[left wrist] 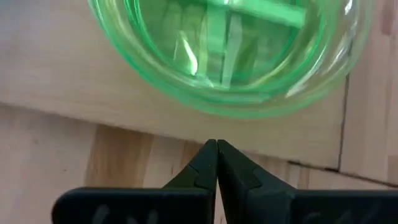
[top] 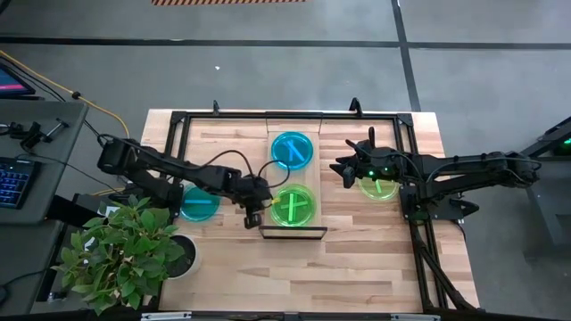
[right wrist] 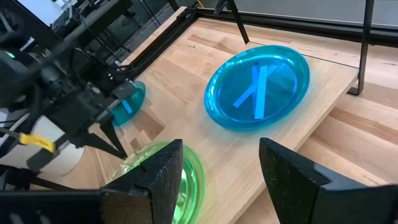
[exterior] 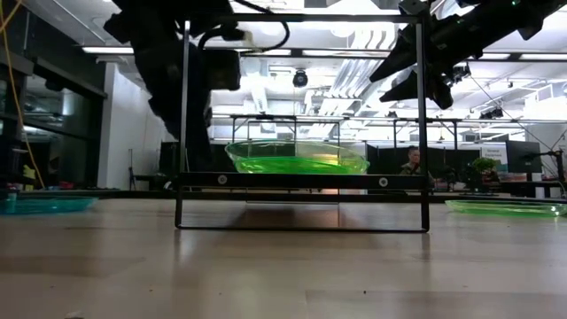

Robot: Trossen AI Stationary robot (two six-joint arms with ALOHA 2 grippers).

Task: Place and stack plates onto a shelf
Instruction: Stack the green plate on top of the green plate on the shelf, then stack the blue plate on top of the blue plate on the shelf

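Pale butcher-block desk (top: 357, 267) fills the scene, ringed by a black frame, with grey floor beyond. On it sits the shelf (top: 293, 223), a long light-wood board on thin black legs, raised a little above the desk as the low view shows. Two stacks rest on the shelf: a cyan-blue stack of plates (top: 292, 150) at the far end, its stripes forming a cross, and a lime-green stack of plates (top: 293, 205) at the near end, also crossed with stripes. Off the shelf, a single cyan plate (top: 198, 204) lies on the desk to the left of it, and a green plate (top: 378, 185) lies on the desk to the right.

Just beside the green stack's left edge hangs the left gripper (top: 253, 217); its wrist view shows the jaws pressed tip to tip, holding nothing, close to the stack's rim but apart from it. Over the green plate on the right hovers the right gripper (top: 343, 168), pointing toward the shelf; its jaws stand wide apart and empty, as its own wrist view shows.

A leafy potted plant (top: 125, 254) stands at the desk's near left corner, and a keyboard (top: 11, 183) lies on a side table further left.
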